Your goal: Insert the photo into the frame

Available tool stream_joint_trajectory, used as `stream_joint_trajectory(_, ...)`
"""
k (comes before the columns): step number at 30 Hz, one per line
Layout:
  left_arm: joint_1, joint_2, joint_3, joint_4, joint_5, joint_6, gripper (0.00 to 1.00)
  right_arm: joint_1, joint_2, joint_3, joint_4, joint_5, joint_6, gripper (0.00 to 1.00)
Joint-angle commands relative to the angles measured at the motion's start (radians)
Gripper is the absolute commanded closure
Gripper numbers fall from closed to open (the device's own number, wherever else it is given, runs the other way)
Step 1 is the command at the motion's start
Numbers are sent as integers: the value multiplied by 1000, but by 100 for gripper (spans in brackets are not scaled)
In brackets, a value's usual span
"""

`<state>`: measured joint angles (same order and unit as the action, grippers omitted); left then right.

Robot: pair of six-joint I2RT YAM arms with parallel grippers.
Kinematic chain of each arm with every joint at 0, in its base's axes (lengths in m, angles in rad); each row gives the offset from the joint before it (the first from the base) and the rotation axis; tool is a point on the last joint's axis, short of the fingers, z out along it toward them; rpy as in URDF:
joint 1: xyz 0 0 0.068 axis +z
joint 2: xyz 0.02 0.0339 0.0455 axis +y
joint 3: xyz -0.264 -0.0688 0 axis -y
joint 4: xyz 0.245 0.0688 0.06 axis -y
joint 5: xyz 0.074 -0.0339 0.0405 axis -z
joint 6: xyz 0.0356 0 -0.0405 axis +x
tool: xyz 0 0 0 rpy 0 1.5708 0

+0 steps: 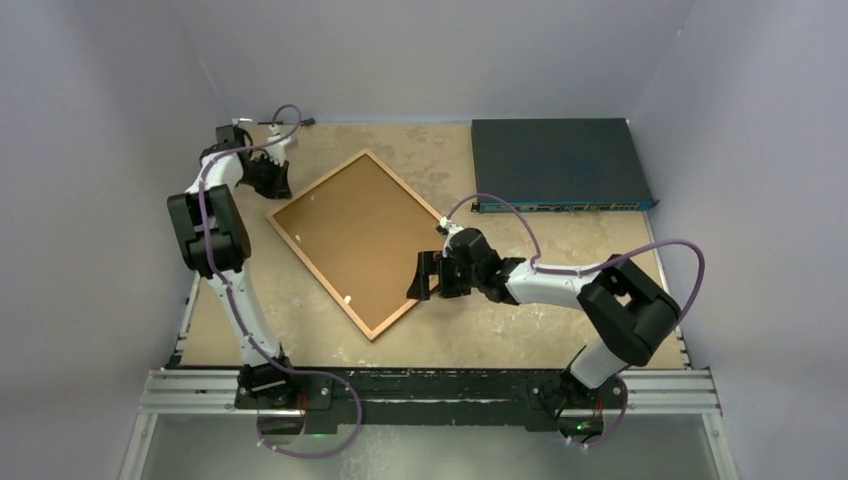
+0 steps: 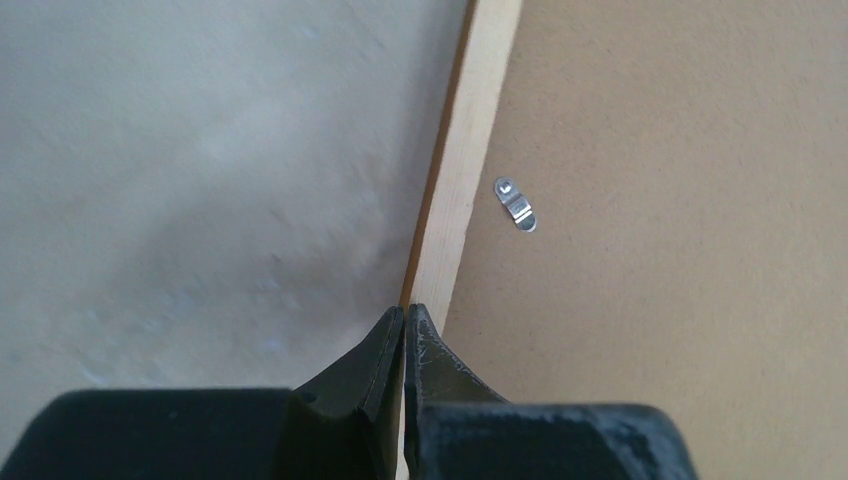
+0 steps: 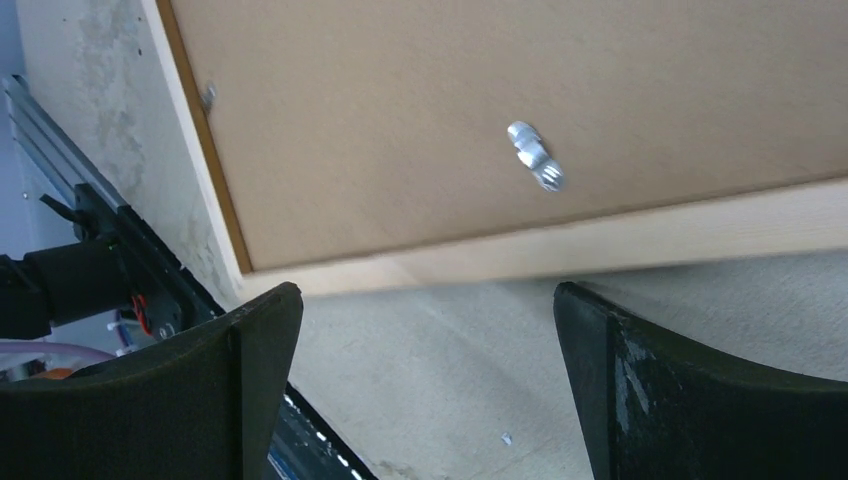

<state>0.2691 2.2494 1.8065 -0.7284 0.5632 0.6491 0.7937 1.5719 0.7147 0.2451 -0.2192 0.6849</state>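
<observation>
— Where does the frame lie?

— The frame (image 1: 318, 183) lies flat on the surface (image 1: 480, 320), back up and turned askew, one corner pointing to the far wall; a brown backing board (image 1: 350, 235) fills it; a small metal clip (image 2: 516, 204) sits on the board close to the rail; a dark blue box (image 1: 555, 160) rests well apart at the far right.

— And your left pincer?

— My left pincer (image 1: 278, 185) is at the frame's far-left rail; its fingers (image 2: 440, 350) are pressed together, no gap, nothing between them; the tips sit right at the outer edge of the pale wood, though I cannot tell whether they touch it.

— The right one?

— My right pincer (image 1: 430, 278) stands spread as wide as it goes beside the near-right rail; only bare surface shows between its fingers (image 3: 620, 380); it holds nothing; the rail lies just beyond the tips.

— And the photo?

— I cannot tell whether it lies under the board.
</observation>
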Motion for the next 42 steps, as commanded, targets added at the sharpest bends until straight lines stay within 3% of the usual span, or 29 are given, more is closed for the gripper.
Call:
stream_joint_trajectory(1, 35, -48, -205, -221, -41, 88, 100, -1, -6, 20, 24, -24, 14, 1)
stream_joint_trajectory(5, 48, -139, -224, -267, 13, 101, 100, -1, -29, 78, -31, 11, -24, 1)
stream_joint_trajectory(10, 65, -218, -205, -193, -19, -8, 97, 4, -72, 186, -14, 20, -81, 1)
stream_joint_trajectory(18, 114, -210, -205, -161, -71, -47, 88, 69, 136, 450, -27, -78, -140, 3)
stream_joint_trajectory(20, 123, -196, -198, -169, -75, -33, 81, 84, 176, 483, 22, -100, -131, 4)
stream_joint_trajectory(23, 133, -180, -184, -125, -103, -56, 79, 111, 279, 592, 58, -126, -138, 4)
stream_joint_trajectory(28, 139, -144, -121, -136, -44, -75, 63, 149, 396, 711, 93, -140, -145, 4)
stream_joint_trajectory(31, 138, -107, -105, -164, -21, -58, 60, 159, 423, 732, 114, -141, -139, 5)
stream_joint_trajectory(36, 138, -36, -74, -244, 25, -5, 62, 161, 439, 733, 156, -150, -131, 5)
stream_joint_trajectory(42, 128, -26, -122, -281, 45, 39, 90, 161, 503, 807, 186, -199, -142, 5)
